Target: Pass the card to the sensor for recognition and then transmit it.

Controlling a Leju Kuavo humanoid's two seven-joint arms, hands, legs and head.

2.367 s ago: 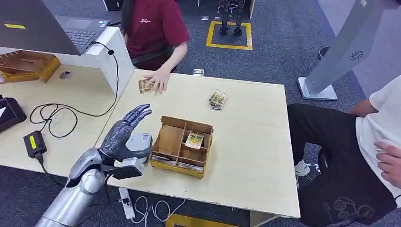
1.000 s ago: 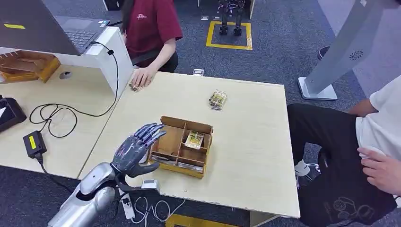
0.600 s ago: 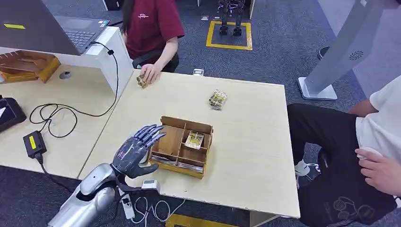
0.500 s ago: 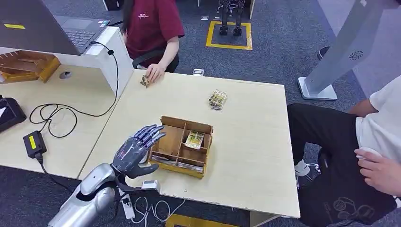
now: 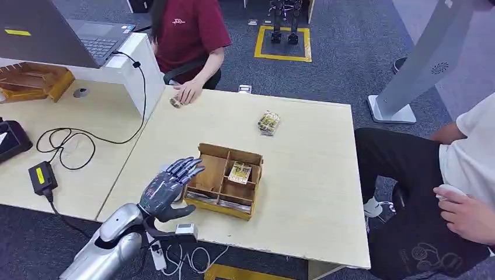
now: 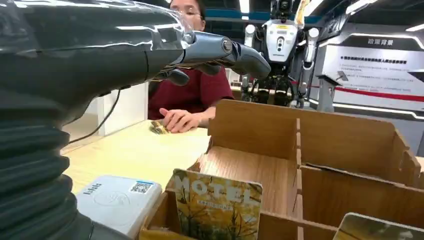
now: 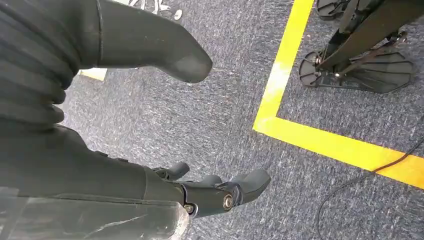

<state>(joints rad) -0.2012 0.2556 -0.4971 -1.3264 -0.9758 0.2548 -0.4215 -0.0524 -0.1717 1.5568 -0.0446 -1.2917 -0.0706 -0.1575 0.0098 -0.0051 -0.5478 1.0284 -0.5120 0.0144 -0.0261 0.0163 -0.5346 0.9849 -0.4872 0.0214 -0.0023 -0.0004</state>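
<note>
The card (image 6: 217,207) stands upright in the near compartment of the wooden box (image 5: 223,180), just beside the white sensor (image 6: 117,202); bring your left hand (image 5: 167,187) down over the box's near wall and pinch the card's top edge. That hand hovers there, fingers spread, holding nothing

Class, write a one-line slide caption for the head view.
Robot's empty left hand hovers beside the wooden card box on the table.

The brown wooden box with compartments (image 5: 225,178) holds a yellow card with tree pictures (image 6: 217,205), beside a white flat sensor with a blue sticker (image 6: 117,201), on a pale yellow wooden table (image 5: 303,157), over grey carpet with yellow lines (image 7: 310,135).
</note>
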